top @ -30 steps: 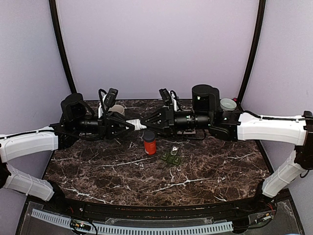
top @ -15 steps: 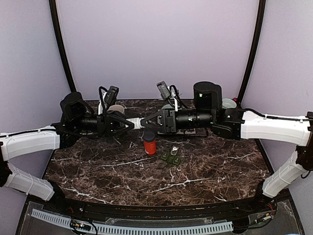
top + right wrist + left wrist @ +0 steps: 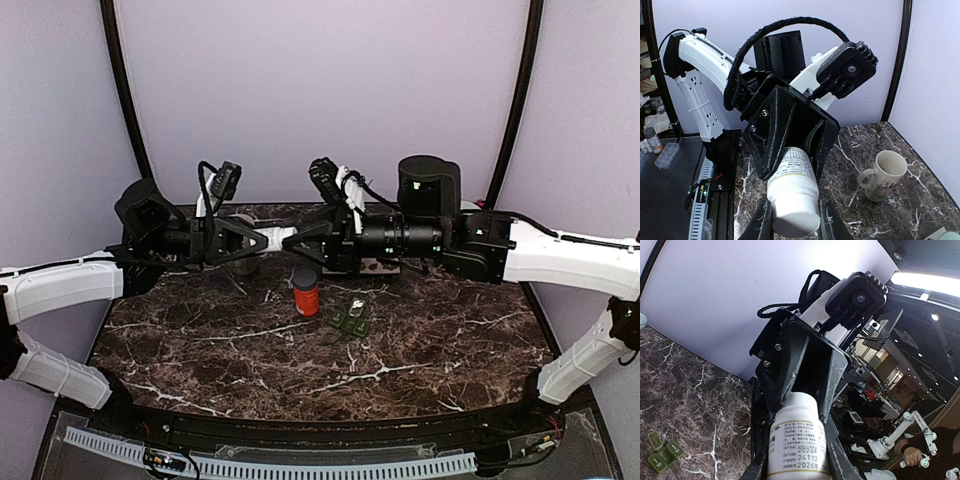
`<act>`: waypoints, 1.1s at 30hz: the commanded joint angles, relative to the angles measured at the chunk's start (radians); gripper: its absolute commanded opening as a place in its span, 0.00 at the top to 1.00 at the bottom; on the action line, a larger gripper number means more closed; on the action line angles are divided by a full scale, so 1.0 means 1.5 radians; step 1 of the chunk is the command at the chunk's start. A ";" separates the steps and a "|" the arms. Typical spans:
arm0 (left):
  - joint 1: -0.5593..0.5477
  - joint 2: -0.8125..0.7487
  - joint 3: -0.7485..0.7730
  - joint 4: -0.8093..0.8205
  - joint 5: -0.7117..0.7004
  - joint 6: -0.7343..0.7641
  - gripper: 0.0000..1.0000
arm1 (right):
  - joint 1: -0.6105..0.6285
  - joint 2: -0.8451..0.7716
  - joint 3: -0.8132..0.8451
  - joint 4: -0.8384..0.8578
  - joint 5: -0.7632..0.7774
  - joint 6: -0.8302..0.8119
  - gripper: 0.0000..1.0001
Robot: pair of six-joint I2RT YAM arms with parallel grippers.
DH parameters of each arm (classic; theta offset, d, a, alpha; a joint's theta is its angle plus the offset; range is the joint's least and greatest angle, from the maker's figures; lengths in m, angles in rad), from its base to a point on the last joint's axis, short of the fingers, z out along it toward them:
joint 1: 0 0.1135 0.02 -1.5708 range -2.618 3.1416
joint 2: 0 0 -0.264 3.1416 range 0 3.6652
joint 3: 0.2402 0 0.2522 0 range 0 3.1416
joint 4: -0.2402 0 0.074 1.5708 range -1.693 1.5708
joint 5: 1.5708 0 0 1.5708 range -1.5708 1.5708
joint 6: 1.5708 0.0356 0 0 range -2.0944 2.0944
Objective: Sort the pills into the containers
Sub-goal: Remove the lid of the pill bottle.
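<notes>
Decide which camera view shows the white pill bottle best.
Right wrist view: the white pill bottle fills the foreground, label and round end visible. Left wrist view shows its label but crops the bottom. Top view shows only a small white sliver.

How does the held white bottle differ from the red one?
The white bottle lies sideways in midair, clamped between left pincer and right pincer; the red bottle stands upright, untouched, on the table. White bottle shows a printed label; red bottle a black cap. Both are small bottles.
</notes>
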 commanded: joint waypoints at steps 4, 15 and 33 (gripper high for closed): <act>-0.010 -0.022 0.032 0.064 0.021 -0.043 1.00 | 0.021 0.035 -0.006 -0.023 0.095 -0.113 1.00; -0.010 -0.004 0.028 0.115 0.033 -0.075 1.00 | 0.027 0.016 -0.029 0.000 0.093 -0.120 0.98; -0.010 -0.009 0.033 0.069 0.028 -0.026 1.00 | 0.027 -0.009 -0.026 0.004 0.083 -0.072 0.39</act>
